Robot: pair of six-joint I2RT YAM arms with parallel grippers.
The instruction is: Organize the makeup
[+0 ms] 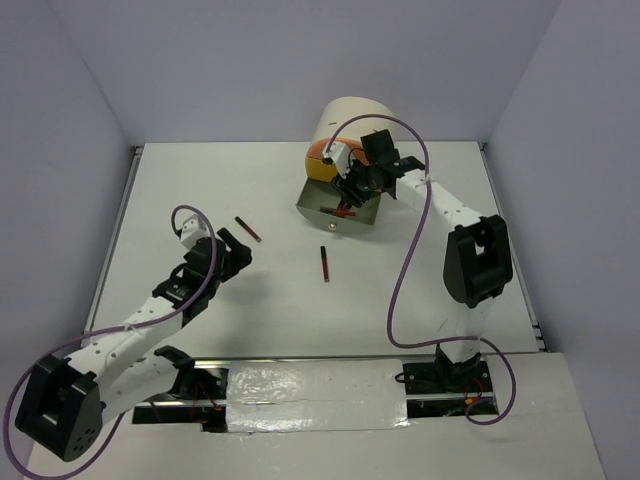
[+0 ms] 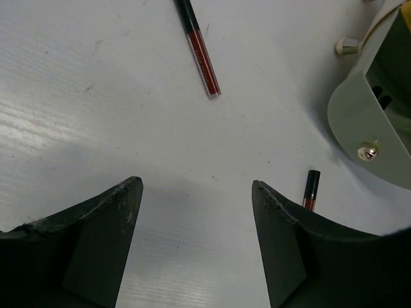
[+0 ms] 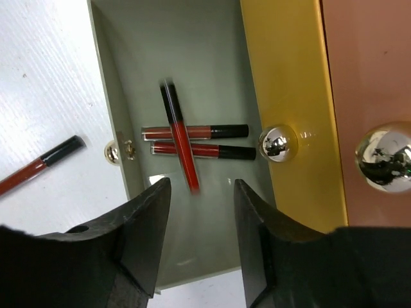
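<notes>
Left gripper point(image 2: 196, 185), lower frame: jaws wide and empty above the table point(image 2: 77, 96). Beyond it, a dark-red stick point(image 2: 202, 58) lies upper centre, its print unreadable, and a second stick point(image 2: 311, 189) lower right. Right gripper point(image 3: 201, 186): jaws parted, gripping nothing, over the open drawer point(image 3: 212, 58), which holds three drawer sticks point(image 3: 196, 131), one of them blurred.

A cylinder point(image 1: 350, 120) is set at the far middle of the bench point(image 1: 250, 320), and a drawer point(image 3: 212, 51) stands open from it toward the near left. In the drawer, two sticks point(image 3: 192, 131) are laid side by side, and a third stick point(image 3: 180, 138) is seen across them. The right gripper point(image 3: 202, 192) is held over the drawer. On the bench, a left stick point(image 1: 248, 229) is found left of the drawer and a near stick point(image 1: 325, 263) on its near side. The left gripper point(image 1: 235, 250) is placed just left of the left stick.
</notes>
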